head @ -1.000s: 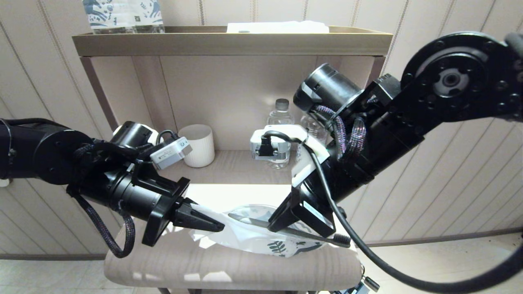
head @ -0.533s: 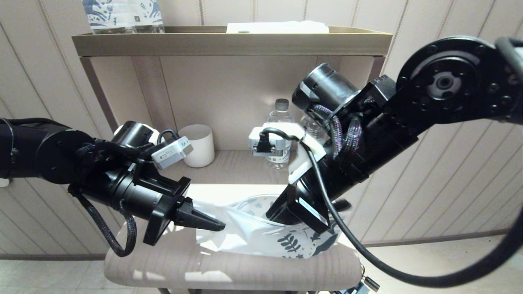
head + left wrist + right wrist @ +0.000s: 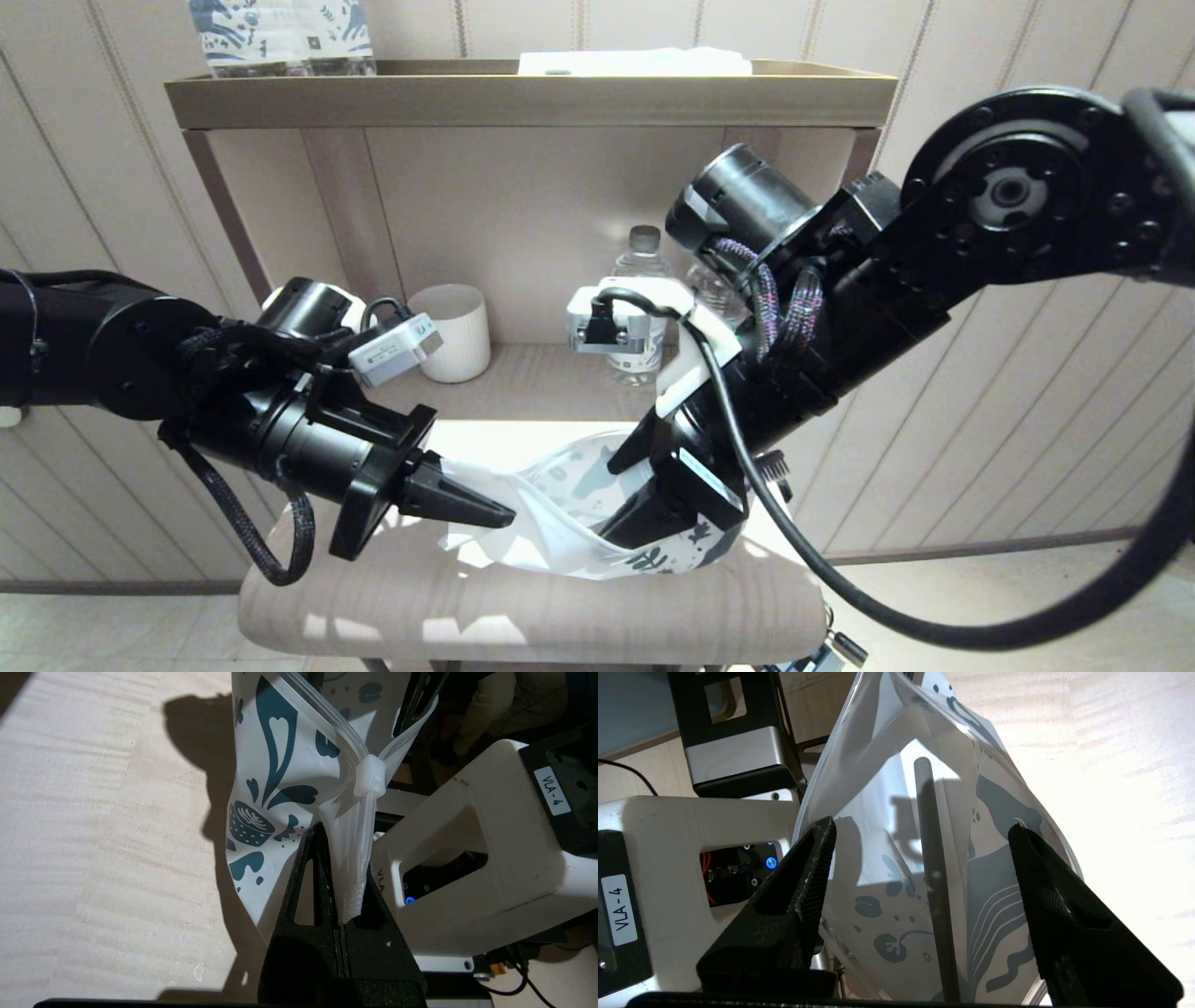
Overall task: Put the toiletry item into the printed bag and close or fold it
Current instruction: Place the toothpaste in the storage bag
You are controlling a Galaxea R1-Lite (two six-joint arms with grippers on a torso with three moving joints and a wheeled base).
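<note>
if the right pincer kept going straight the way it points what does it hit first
Probably the toothbrush handle, lying between its open fingers inside the bag mouth. The right pincer points into the bag, with the bag's inner wall just beyond, though depth is unclear.

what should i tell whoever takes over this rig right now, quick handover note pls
Left gripper: shut on the zip edge of the printed bag, holding its mouth up above the padded seat.
Right gripper: open, fingers spread at the bag's mouth, gripping nothing.
Toothbrush: the handle lies inside the bag, seen through the mouth in the right wrist view; the bristle end is not visible there.
Done: the toothbrush is in and let go.
Left: draw the right gripper clear, check the brush is fully in, then run the white slider along the zip or fold the bag over.
</note>
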